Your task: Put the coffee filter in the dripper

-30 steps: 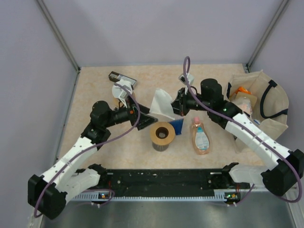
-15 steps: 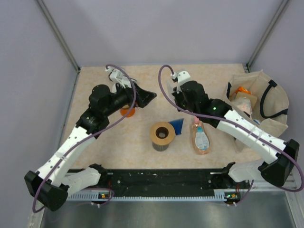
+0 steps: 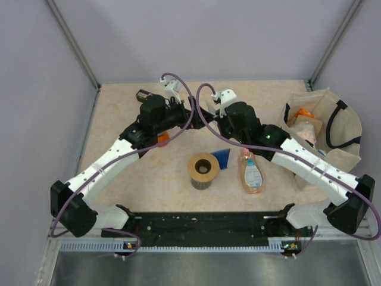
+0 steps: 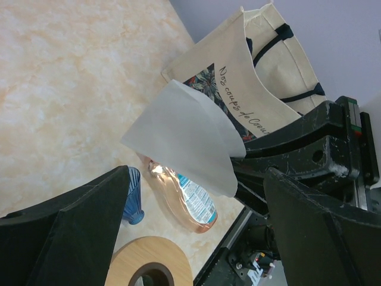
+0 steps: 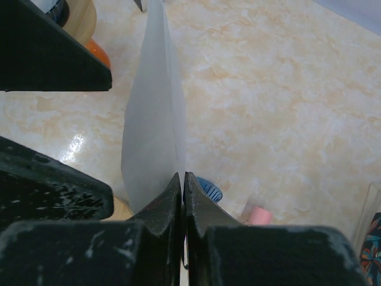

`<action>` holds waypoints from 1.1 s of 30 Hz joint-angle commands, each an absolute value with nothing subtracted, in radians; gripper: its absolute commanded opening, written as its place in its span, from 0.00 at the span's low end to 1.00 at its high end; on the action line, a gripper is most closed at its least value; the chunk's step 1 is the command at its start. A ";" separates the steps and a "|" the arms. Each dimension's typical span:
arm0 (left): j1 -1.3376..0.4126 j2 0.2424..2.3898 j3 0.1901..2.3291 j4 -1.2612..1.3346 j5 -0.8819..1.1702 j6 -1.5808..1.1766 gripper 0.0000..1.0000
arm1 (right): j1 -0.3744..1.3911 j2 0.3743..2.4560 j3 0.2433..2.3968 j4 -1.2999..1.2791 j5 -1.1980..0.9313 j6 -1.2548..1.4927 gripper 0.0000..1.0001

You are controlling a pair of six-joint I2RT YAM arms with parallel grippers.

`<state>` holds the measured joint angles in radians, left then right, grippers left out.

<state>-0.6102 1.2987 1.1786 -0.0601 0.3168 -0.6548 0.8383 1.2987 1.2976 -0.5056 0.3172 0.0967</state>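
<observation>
The white paper coffee filter (image 4: 184, 140) hangs in the air, pinched at one edge by my right gripper (image 5: 182, 177), which is shut on it (image 5: 152, 119). In the top view the right gripper (image 3: 219, 124) meets my left gripper (image 3: 189, 112) above the table's back middle, and the filter shows there as a thin pale sliver. My left gripper (image 4: 196, 179) is open, and the filter's free end lies ahead between its fingers (image 4: 65, 232); I cannot tell if they touch. The blue ribbed dripper (image 3: 221, 158) lies on the table beside the tape roll, also seen from both wrists (image 4: 134, 196) (image 5: 205, 189).
A brown tape roll (image 3: 203, 171) stands in front of the dripper. An orange-liquid bottle (image 3: 252, 173) with a pink cap lies to its right. A cream tote bag (image 3: 333, 134) fills the right side. An orange object (image 3: 159, 139) sits under the left arm; a dark box (image 3: 143, 94) lies at back left.
My left arm swung from the left to the back middle, up to the right gripper. My right gripper kept hold of the filter and moved back.
</observation>
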 commanded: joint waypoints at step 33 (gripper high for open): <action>-0.798 1.476 1.459 -0.382 -0.261 -0.592 0.57 | 0.859 1.262 1.247 -0.390 0.374 0.092 0.00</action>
